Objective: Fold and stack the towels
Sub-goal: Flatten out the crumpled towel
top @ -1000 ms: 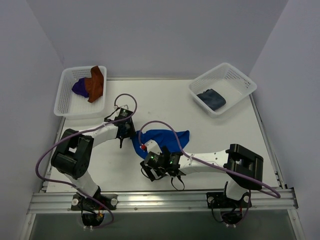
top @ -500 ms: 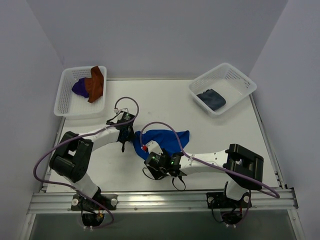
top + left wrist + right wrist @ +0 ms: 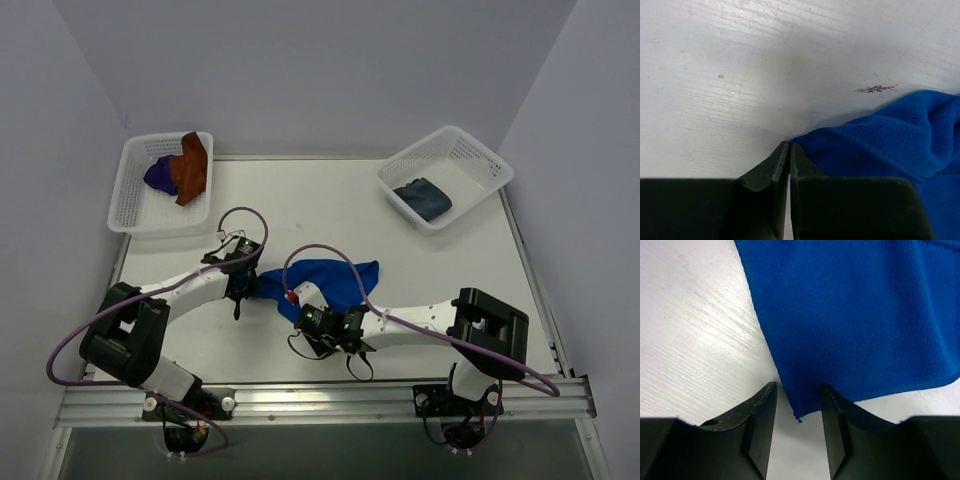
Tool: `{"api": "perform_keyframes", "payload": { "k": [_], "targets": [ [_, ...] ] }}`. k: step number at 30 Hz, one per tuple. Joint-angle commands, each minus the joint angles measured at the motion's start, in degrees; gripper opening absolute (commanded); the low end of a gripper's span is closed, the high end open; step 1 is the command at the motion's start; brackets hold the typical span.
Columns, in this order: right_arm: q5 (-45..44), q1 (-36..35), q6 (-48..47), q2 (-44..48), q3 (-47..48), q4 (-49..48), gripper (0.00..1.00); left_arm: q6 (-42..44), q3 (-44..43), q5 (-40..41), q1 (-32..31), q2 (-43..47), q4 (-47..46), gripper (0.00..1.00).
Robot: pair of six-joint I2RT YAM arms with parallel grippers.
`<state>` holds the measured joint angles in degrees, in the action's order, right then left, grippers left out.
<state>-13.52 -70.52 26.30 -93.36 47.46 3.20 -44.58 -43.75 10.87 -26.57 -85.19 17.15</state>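
Observation:
A blue towel (image 3: pixel 335 275) lies crumpled on the white table between the arms. My left gripper (image 3: pixel 250 285) is shut at the towel's left corner. In the left wrist view the jaws (image 3: pixel 789 144) are pressed together with the blue towel's (image 3: pixel 890 135) edge pinched at their tips. My right gripper (image 3: pixel 305 315) sits at the towel's near corner. In the right wrist view its jaws (image 3: pixel 799 390) stand partly apart on either side of that corner of the towel (image 3: pixel 850 305), with a gap on each side.
A white basket (image 3: pixel 130 200) at the back left holds a purple towel (image 3: pixel 160 175) and a rust-brown towel (image 3: pixel 190 165). Another white basket (image 3: pixel 465 150) at the back right holds a folded dark blue-grey towel (image 3: pixel 422 198). Purple cables loop over both arms.
My left gripper has shut and shifted slightly nearer, drawing the towel's left corner out to a point. The right gripper's jaws have narrowed around the near corner.

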Motion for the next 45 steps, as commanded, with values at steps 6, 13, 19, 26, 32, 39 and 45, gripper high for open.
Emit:
{"api": "perform_keyframes", "payload": {
  "k": [6, 13, 19, 26, 32, 39, 45],
  "targets": [
    [2.18, 0.3, 3.14, 2.66, -3.43, 2.07, 0.15, -0.77, 0.59, 1.0, -0.06, 2.83, 3.77, 0.02],
    [-0.01, 0.3, 1.56, 9.05, -0.62, 6.19, 0.0, -0.16, 2.08, -3.75, -0.5, 12.48, 2.72, 0.02],
    [3.41, -0.23, -1.52, 21.1, 3.16, 12.7, 0.0, -2.44, 2.7, -7.09, -0.85, 29.88, 6.4, 0.02],
    [9.54, -0.76, -5.65, 35.43, 10.44, 19.9, 0.0, -3.76, -2.92, -10.43, -1.29, 46.68, 12.12, 0.02],
    [15.62, -1.02, -8.11, 43.08, 17.3, 21.58, 0.0, -5.6, -7.66, -15.18, -1.47, 56.79, 8.79, 0.02],
    [7.38, -0.85, -5.75, 43.97, 18.55, 23.95, 0.0, -5.87, -8.47, -10.88, -1.47, 60.14, 5.27, 0.02],
    [-1.6, 2.05, -5.03, 40.19, 19.51, 27.12, 0.0, -6.4, -7.93, -7.09, -1.47, 55.31, 5.36, 0.02]
  ]
}}
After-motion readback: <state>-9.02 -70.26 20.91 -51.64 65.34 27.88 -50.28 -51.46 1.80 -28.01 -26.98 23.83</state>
